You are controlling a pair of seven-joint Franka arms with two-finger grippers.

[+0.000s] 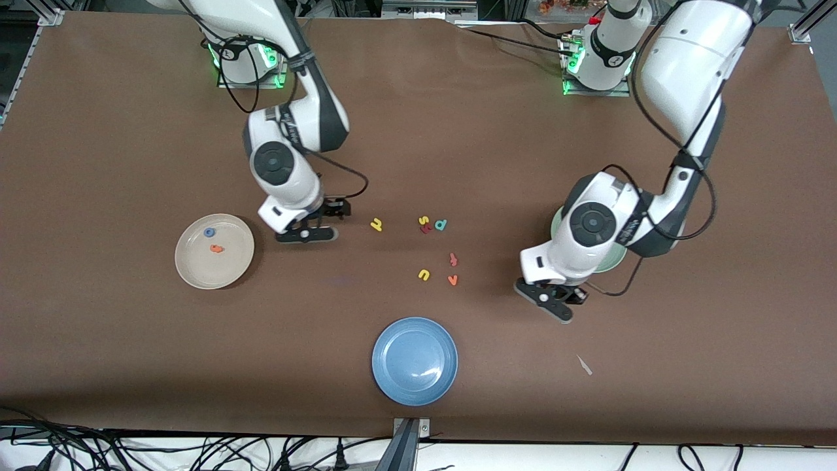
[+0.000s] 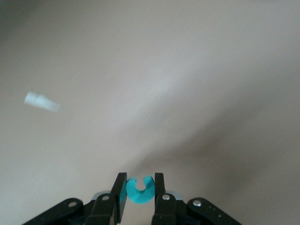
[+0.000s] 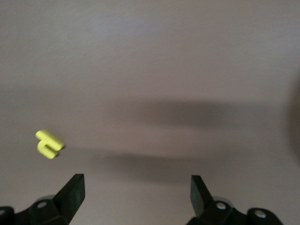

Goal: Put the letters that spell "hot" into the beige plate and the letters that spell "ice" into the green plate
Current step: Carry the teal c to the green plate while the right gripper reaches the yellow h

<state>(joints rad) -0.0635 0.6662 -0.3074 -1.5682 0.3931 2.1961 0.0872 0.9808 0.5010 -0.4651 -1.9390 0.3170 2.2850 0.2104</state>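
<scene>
Sorting foam letters: c in hand, h waiting

Lying nearest the front edge of the desk is the blue plate, holding nothing and playing no part in the task. Hanging over bare desk just past it, toward the left arm's end, the left gripper is carrying the teal c, its fingers clamped on the letter's flanks so the open mouth is pointing outward. Judging by the task, the c is heading for the green plate, which is sitting close by and mostly hidden under the left arm.

Lying mid-desk are the spare letters: a yellow u, an orange v, two red ones, then a yellow s and a teal d.

Sitting toward the right arm's end, the beige plate is already holding the blue o and the orange t. The right gripper is hovering beside that plate with its fingers spread wide and nothing between them, seemingly making for the yellow h.

Only the left wrist view is showing the c in the grip. Only the right wrist view is showing the wide gap, with the h ahead of it.
</scene>
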